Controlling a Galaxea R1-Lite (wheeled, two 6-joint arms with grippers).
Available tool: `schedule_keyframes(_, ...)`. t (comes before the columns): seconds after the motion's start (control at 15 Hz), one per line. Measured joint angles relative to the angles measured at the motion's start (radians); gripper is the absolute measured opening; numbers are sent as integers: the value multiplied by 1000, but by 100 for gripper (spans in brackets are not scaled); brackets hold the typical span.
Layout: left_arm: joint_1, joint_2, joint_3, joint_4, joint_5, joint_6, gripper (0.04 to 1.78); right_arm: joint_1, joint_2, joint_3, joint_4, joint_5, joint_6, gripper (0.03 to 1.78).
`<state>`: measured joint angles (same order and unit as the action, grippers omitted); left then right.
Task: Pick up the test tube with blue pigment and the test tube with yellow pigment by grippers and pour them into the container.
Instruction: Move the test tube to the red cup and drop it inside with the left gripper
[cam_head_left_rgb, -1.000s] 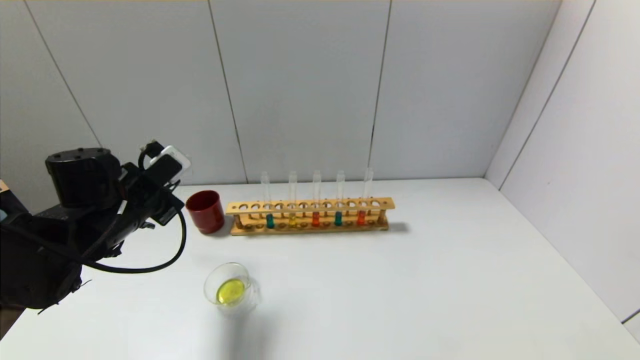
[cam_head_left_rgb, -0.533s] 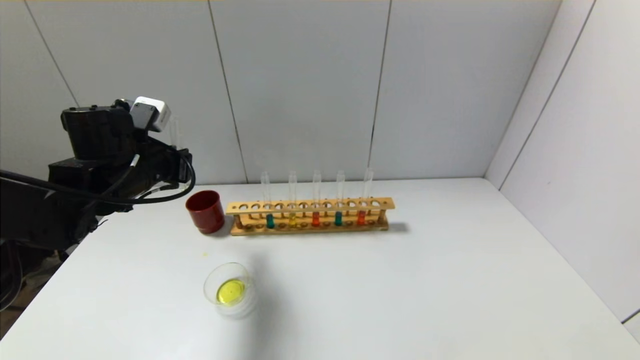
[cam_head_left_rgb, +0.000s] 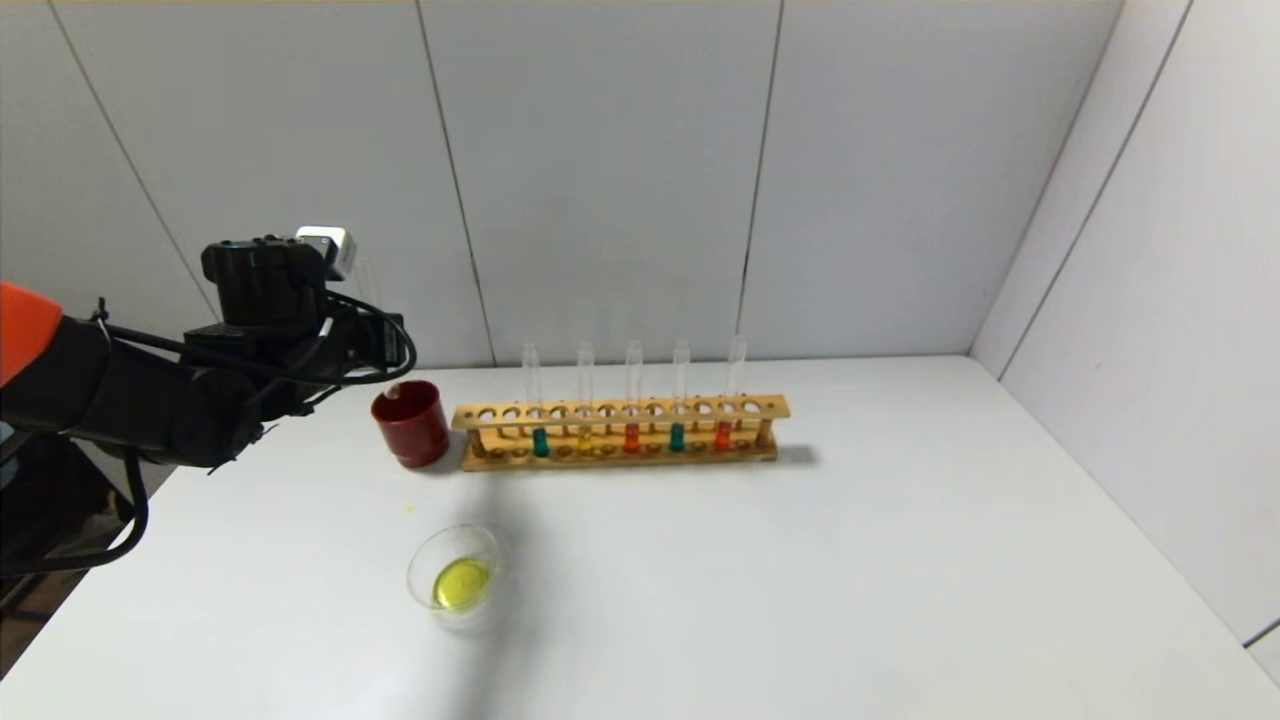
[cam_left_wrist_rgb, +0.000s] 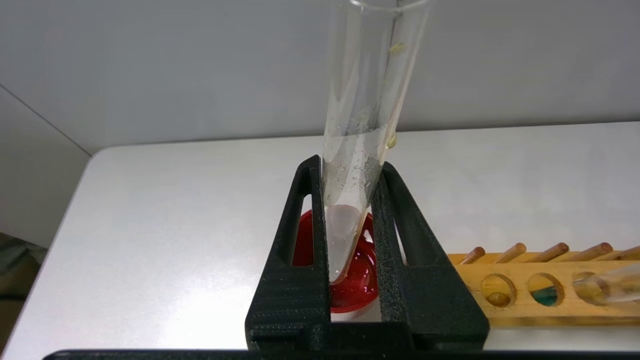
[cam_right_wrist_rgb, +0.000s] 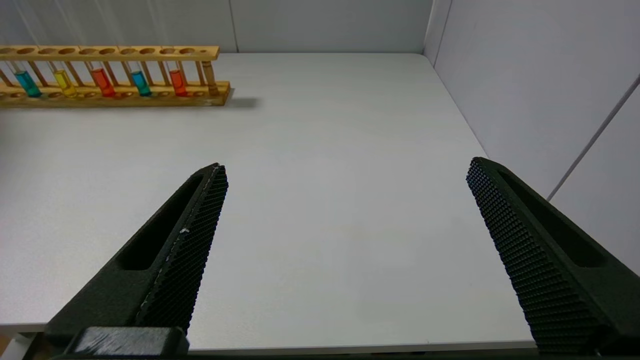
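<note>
My left gripper (cam_left_wrist_rgb: 350, 165) is shut on the test tube with yellow pigment (cam_left_wrist_rgb: 367, 115), which stands nearly upright and holds yellow droplets. In the head view that gripper (cam_head_left_rgb: 380, 345) hangs at the back left, with the tube's round bottom just over the red cup (cam_head_left_rgb: 410, 425). The container (cam_head_left_rgb: 455, 578), a clear glass dish, stands near the front with yellow liquid in it. Two test tubes with blue pigment (cam_head_left_rgb: 540, 441) (cam_head_left_rgb: 677, 437) stand in the wooden rack (cam_head_left_rgb: 620, 410). My right gripper (cam_right_wrist_rgb: 346, 167) is open over bare table near the front edge.
The rack also holds an amber-yellow tube (cam_head_left_rgb: 585, 440) and two orange-red tubes (cam_head_left_rgb: 631, 438) (cam_head_left_rgb: 722, 436). White walls close off the table at the back and the right. The red cup (cam_left_wrist_rgb: 360, 285) shows between my left fingers.
My left arm has moved a short way toward the red cup, carrying the tube. The dish and the rack have not moved.
</note>
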<state>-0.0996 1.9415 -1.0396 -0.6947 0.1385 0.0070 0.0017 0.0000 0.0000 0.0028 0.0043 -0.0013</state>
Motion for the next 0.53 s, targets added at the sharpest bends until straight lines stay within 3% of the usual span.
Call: schedule_keyframes(0.53, 24, 127, -50, -49, -1, -38, 31, 0, 0, 0, 0, 0, 0, 175)
